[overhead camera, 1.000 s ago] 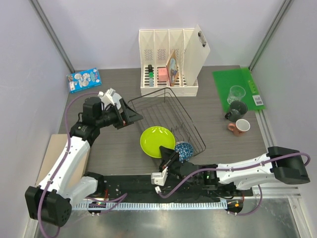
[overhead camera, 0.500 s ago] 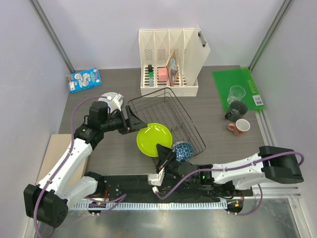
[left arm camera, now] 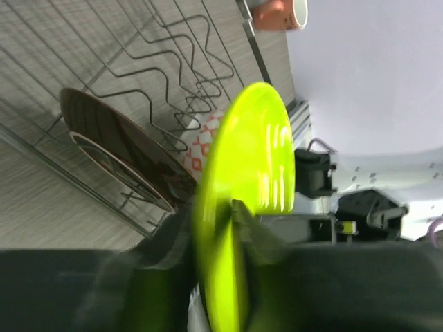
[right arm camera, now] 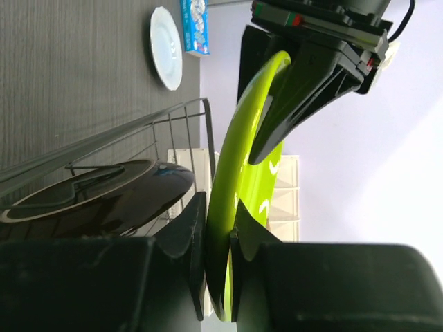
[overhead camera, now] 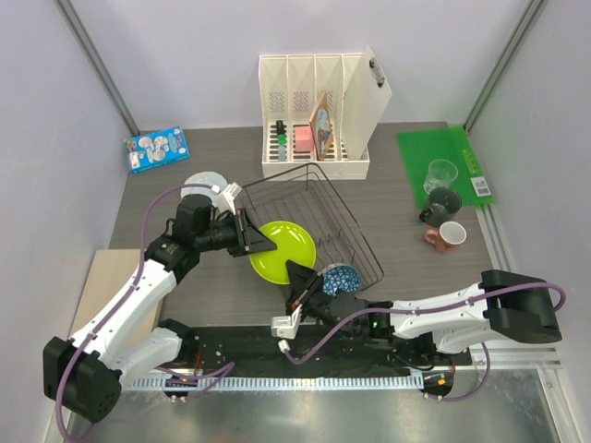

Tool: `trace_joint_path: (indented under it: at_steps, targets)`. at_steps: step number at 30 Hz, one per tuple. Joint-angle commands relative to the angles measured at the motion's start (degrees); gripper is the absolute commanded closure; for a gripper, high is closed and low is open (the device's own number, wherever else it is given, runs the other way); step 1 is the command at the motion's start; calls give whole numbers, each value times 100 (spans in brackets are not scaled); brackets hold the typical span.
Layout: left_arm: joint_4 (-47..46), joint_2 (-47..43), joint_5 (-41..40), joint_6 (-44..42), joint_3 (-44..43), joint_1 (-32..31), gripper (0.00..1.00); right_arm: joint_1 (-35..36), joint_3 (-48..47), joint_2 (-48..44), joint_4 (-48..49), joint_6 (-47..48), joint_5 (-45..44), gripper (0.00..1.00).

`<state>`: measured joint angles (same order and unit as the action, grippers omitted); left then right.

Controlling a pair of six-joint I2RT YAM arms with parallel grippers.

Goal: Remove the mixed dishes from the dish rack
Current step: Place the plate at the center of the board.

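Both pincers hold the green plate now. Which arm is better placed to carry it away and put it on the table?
Probably the left. The left pincer grips the lime-green plate on the side toward open table, where the white plate already lies. The right pincer holds its lower edge, close beside the dish rack.

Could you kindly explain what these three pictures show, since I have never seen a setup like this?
These are two robot arms bolted to a table, each ending in two-fingered jaws. The wide picture looks down from above; the other two come from cameras on each wrist. Both the left gripper and the right gripper are clamped on the rim of one lime-green plate, on its left and lower edges, as in a handover, beside the dark wire dish rack. A blue patterned bowl sits at the rack's near corner, and the wrist views show a dark plate still in it. Already out are a white plate on the left, and a clear glass, dark grey mug and pink mug on the right. A cream file holder stands at the back.
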<state>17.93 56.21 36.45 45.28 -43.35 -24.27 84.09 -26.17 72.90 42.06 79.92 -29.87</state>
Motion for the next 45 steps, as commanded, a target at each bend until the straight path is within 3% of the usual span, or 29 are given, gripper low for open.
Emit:
trace_joint_path:
  at_steps: [1,2,5,6,8,9,13,17,19,23,24,29,33,38,41,45]
  targets:
    - [-326,-22,65,-124,-94,-34,99,-16,-257,-13,574,85,51,99]
    - [-317,-22,38,-124,-112,-34,100,-25,-257,-22,601,59,-36,99]
    - [-273,-66,-189,-124,-173,-34,100,-16,-230,-48,636,24,-151,81]
    - [-221,-83,-286,-150,-243,-34,100,-16,-230,-66,636,-2,-247,66]
    - [-141,-110,-506,-186,-322,-34,100,1,-221,-66,628,-46,-405,56]
    - [-80,-110,-594,-238,-462,-34,100,10,-221,-74,654,-81,-597,42]
    - [131,-101,-1025,-291,-841,-16,100,89,-388,-250,865,-791,-1134,29]
    - [272,-75,-1517,-204,-1192,89,100,90,-687,-776,742,-2414,-1609,19]
    - [333,-197,-2059,-20,-1237,221,100,90,-792,-1250,620,-2936,-1706,1]
    - [386,-540,-2992,69,-1202,686,100,19,-959,-1981,373,-4360,-2161,0]
    - [465,-575,-3099,113,-1202,1044,100,2,-995,-2217,181,-4875,-2242,0]
    - [747,-286,-3847,358,-1378,1696,100,-226,-1153,-2720,-777,-6355,-2287,0]
    - [361,109,-3768,850,-1272,2409,100,-297,-1022,-2966,-937,-6901,-2146,0]
    - [-816,1005,-3101,1386,-1106,3059,100,-323,-644,-3194,-699,-7462,-2216,0]
    - [-1765,1699,-2635,1519,-1131,3218,100,-542,-871,-3195,-1629,-8208,-2059,0]
    - [-2336,2692,-2318,1423,-1465,3262,100,-877,-898,-3203,-2079,-8598,-1646,0]
